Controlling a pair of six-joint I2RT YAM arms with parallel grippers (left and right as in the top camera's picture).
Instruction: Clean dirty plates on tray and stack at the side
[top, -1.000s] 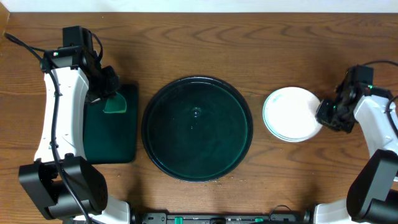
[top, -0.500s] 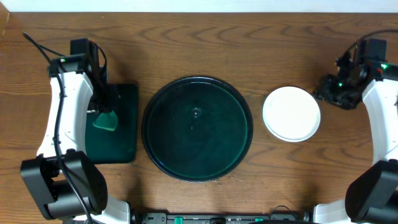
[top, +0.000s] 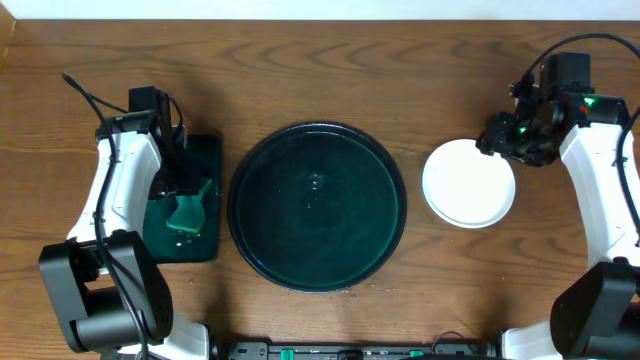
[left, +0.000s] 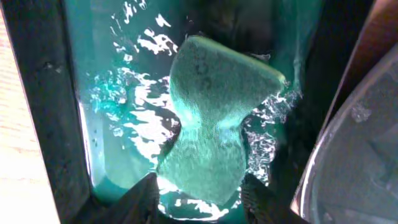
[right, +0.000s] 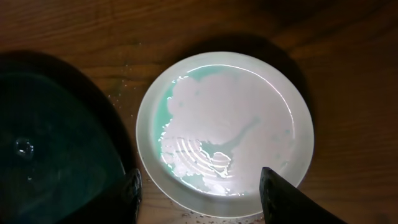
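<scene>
Two arms at a wood-grain bench. The black tray sits mid-bench with water drops on its floor and carries nothing. The plates lie stacked on the bench just right of the tray, apart from its rim. From the right wrist the top plate looks white and wet, with a mint tinge along its left side and a second rim showing under its lower edge; the number in the stack cannot be told. The right tool hangs over the stack's upper right edge, its fingers spread wide and holding nothing. The green tray lies left of the black tray, shallow water glinting inside. The sponge, teal and pinched at the waist, rests in that water. The left tool is low over it, jaws apart, one fingertip on each side of the sponge's near end; contact cannot be told.
</scene>
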